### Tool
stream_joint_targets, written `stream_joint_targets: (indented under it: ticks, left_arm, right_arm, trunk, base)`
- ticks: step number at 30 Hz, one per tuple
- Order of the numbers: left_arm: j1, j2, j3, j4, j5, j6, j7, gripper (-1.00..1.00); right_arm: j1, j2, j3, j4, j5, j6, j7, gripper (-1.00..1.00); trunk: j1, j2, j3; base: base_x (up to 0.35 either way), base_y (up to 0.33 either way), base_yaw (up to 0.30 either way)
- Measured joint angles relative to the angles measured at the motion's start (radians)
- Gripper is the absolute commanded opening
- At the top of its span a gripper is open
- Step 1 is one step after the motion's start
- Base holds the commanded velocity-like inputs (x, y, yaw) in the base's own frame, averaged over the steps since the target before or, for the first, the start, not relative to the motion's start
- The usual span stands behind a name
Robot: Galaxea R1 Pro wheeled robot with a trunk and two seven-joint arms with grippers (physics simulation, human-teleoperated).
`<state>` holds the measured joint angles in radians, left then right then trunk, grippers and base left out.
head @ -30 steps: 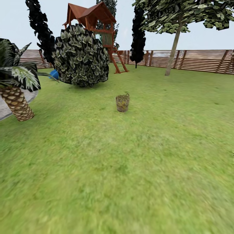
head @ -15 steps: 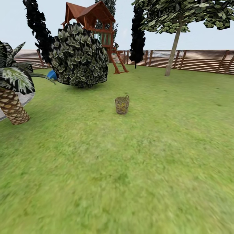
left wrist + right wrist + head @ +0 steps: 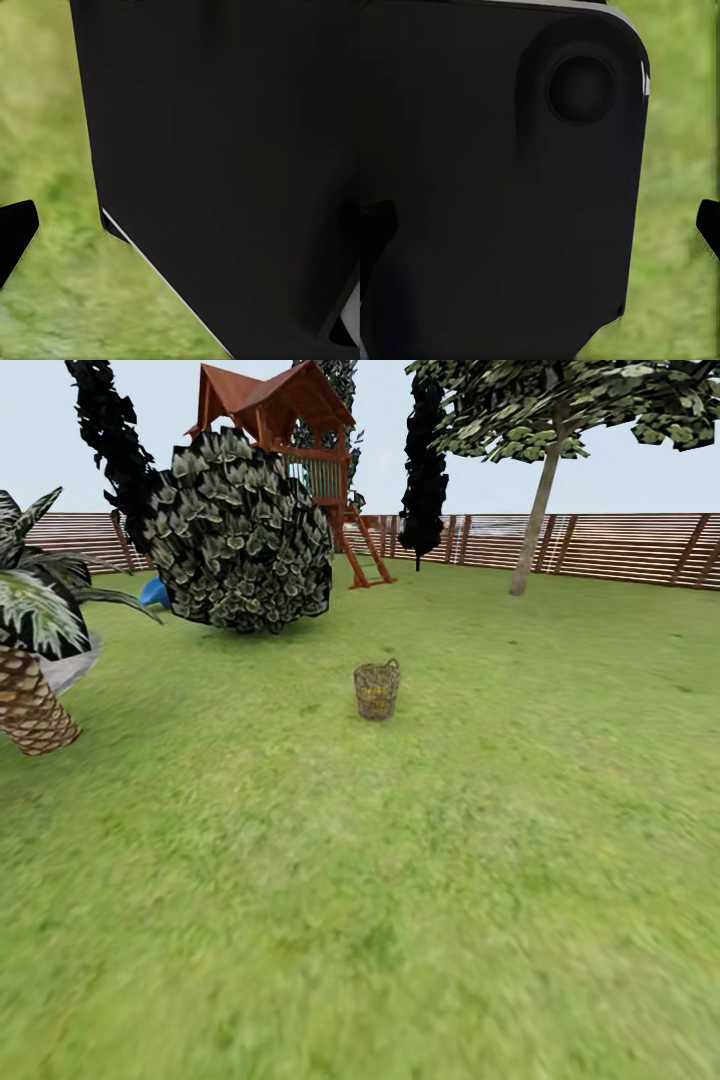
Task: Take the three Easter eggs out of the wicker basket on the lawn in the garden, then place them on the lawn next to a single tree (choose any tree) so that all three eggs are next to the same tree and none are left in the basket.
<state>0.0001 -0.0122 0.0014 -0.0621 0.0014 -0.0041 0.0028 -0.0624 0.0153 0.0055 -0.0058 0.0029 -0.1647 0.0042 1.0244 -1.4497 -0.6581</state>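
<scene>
Wicker basket [image 3: 377,690] nearer than before

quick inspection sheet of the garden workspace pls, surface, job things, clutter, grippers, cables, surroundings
surface: lawn, flat green grass, slightly patchy
job's things: wicker basket upright on the grass ahead, yellow showing through its weave, eggs too small to count; pale-trunked tree far right by the fence
clutter: nothing seen
grippers: dark fingertips at the wrist views' edges, open or shut cannot be told
cables: nothing seen
surroundings: round dark bush, palm, wooden playhouse, slatted fence, narrow black-leaved tree
</scene>
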Motion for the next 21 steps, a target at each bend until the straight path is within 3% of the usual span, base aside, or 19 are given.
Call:
stream_joint_targets:
  ticks: [21]
  left_arm:
    - [0.0, 0.0, 0.0, 0.0, 0.0, 0.0, 0.0, 1.0]
  right_arm:
    - [0.0, 0.002, 0.0, 0.0, -0.003, -0.002, 0.0, 1.0]
  trunk:
    - [0.0, 0.0, 0.0]
  base:
    - [0.34, 0.0, 0.0]
